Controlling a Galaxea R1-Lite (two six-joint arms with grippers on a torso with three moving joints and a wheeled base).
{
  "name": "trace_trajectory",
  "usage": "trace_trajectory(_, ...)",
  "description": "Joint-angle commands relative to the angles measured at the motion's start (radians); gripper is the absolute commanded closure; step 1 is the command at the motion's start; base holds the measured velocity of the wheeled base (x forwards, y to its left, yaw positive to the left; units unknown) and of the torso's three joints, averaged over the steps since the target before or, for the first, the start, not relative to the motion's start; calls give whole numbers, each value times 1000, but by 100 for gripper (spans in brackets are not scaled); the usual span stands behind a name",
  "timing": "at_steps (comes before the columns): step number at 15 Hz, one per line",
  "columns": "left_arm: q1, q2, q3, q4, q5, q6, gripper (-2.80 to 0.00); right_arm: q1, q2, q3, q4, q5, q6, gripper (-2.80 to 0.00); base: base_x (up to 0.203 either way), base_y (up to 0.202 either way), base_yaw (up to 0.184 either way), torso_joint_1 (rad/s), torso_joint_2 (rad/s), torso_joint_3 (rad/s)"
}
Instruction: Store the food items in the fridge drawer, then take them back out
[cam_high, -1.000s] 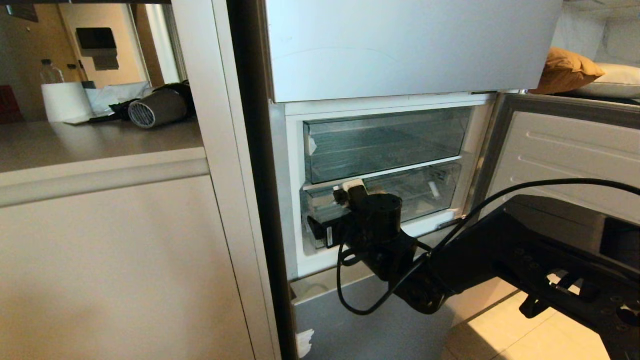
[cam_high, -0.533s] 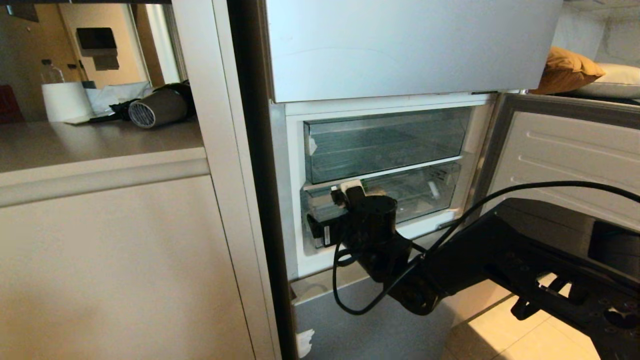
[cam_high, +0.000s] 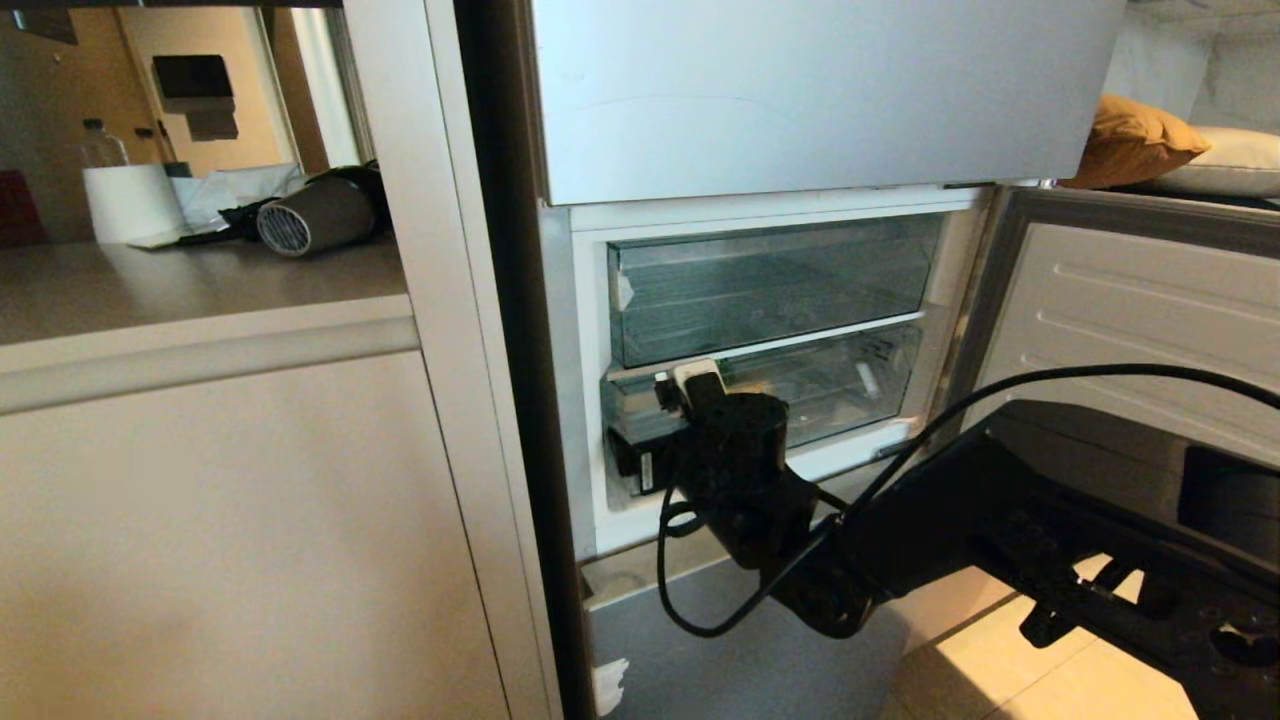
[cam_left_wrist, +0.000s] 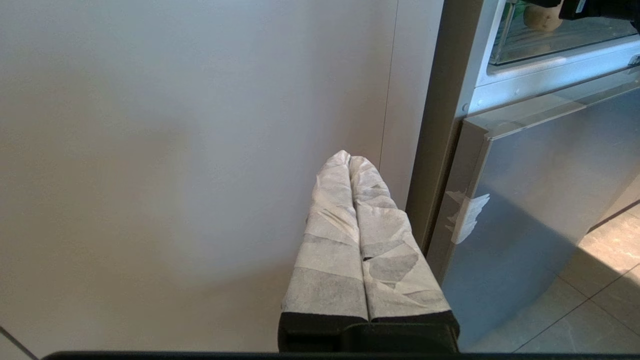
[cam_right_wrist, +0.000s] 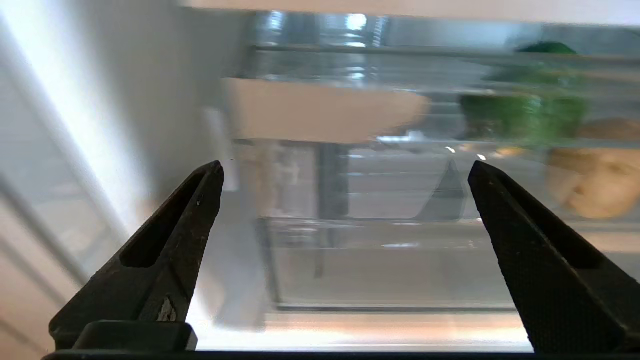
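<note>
Right hand (cam_right_wrist: 345, 170) shifted slightly leftward along the lower fridge drawer (cam_high: 850, 385) front, its arm (cam_high: 950, 520) drawn a little lower, cable loop (cam_high: 690, 590) trailing left with it

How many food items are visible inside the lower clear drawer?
2: a green pepper and a tan bun beside it, both in the drawer. Others may be hidden.

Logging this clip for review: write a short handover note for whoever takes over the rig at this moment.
Right end effector: open, empty, at the left end of the lower fridge drawer.
Left end effector: shut, empty, parked low beside the cabinet.
Green pepper and bun sit inside the drawer.
Done: both foods stored.
Left: take both back out.
</note>
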Motion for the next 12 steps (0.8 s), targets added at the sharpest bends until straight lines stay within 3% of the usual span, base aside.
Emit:
trace_trajectory(1,0,0,0,0,0,0,0,5,-5,-8,-7,-2,2,-280,0,0,0,0,0,0)
trace_trajectory(7,-1,0,0,0,0,0,0,12,-2,-6,-8,0,6,-280,0,0,0,0,0,0)
trace_trajectory(8,-1,0,0,0,0,0,0,12,-2,-4,-8,0,6,-59,0,0,0,0,0,0)
trace_trajectory(9,0,0,0,0,0,0,0,12,-2,-4,-8,0,8,0,0,0,0,0,0,0)
trace_trajectory(12,-1,0,0,0,0,0,0,11,0,-2,-8,0,12,0,0,0,0,0,0,0)
